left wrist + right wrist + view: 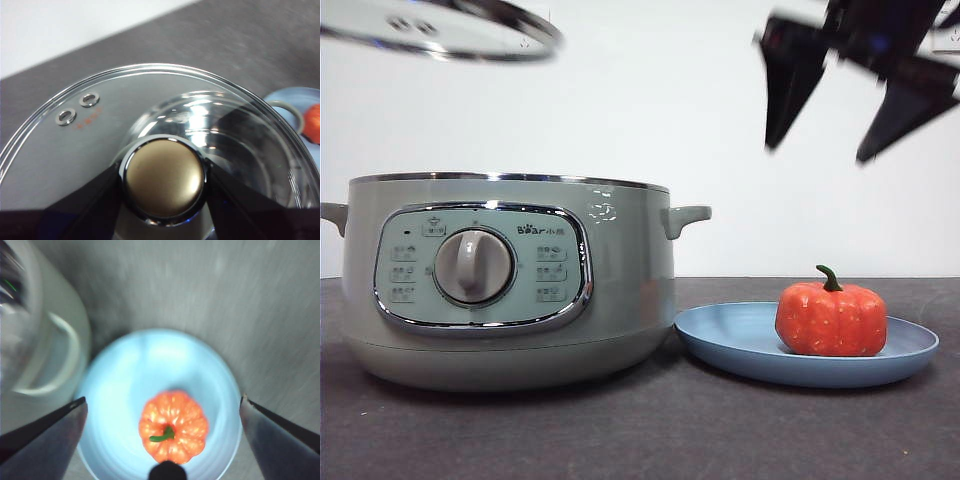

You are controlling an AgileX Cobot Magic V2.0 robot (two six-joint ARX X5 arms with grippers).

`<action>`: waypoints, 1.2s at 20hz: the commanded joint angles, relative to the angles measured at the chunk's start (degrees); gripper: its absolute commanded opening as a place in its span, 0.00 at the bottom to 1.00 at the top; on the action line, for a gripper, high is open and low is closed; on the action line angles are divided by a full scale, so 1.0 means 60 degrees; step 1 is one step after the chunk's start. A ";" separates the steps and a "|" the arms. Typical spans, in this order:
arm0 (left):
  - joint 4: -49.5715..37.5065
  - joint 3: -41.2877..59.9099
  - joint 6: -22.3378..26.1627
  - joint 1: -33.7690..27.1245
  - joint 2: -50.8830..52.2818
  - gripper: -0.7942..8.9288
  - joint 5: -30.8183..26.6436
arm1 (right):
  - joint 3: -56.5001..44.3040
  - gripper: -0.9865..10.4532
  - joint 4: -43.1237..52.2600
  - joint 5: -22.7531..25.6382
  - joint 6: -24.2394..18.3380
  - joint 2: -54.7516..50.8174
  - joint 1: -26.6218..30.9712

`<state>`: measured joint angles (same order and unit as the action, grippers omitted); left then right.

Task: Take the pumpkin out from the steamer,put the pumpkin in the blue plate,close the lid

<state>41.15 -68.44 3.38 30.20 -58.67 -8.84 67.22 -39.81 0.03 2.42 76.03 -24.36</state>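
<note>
Far left, high above the table (620,440): one lid (440,28), glass with a chrome rim, held tilted in the air over the left part of the pot. The left gripper (164,180) has its two black jaws pinched on the lid's knob (164,179), one jaw on each side; through the glass the open pot shows below. Below it, one steamer (510,280), pale green, dial facing the camera, open at the top, standing on the table. Just to its right, one blue plate (740,345), its rim near the pot's base, whether touching I cannot tell. One pumpkin (831,318) sits upright on the right half of the plate, green stem up. Above the pumpkin, well clear of it, the right gripper (817,152) hangs with its jaws spread wide and holding nothing; the right wrist view looks straight down on the pumpkin (172,432) in the plate (115,405). Judgement: the pumpkin steps look done, and closing the lid is the step in hand. Next move calls for the left arm to level the lid, centre it over the pot's rim, lower it until it seats, then let go of the knob. Count: one lid, one pot, one plate, one pumpkin, two grippers.
</note>
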 commanded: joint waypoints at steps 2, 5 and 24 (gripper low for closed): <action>-0.1082 -0.0047 -0.0066 0.0022 -0.1107 0.07 0.0688 | -0.0055 0.53 -0.0040 0.0022 0.0120 -0.1042 -0.0004; -0.1523 -0.0047 -0.0091 0.0018 -0.2091 0.07 0.1162 | -0.0055 0.53 -0.0222 0.0066 0.0120 -0.1690 -0.0004; -0.1472 -0.0044 -0.0102 0.0025 -0.3657 0.31 0.2004 | -0.0055 0.53 -0.0452 0.0062 0.0124 -0.2047 -0.0004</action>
<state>32.56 -68.47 2.31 30.17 -80.55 2.57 67.22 -42.63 0.23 2.44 63.66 -24.36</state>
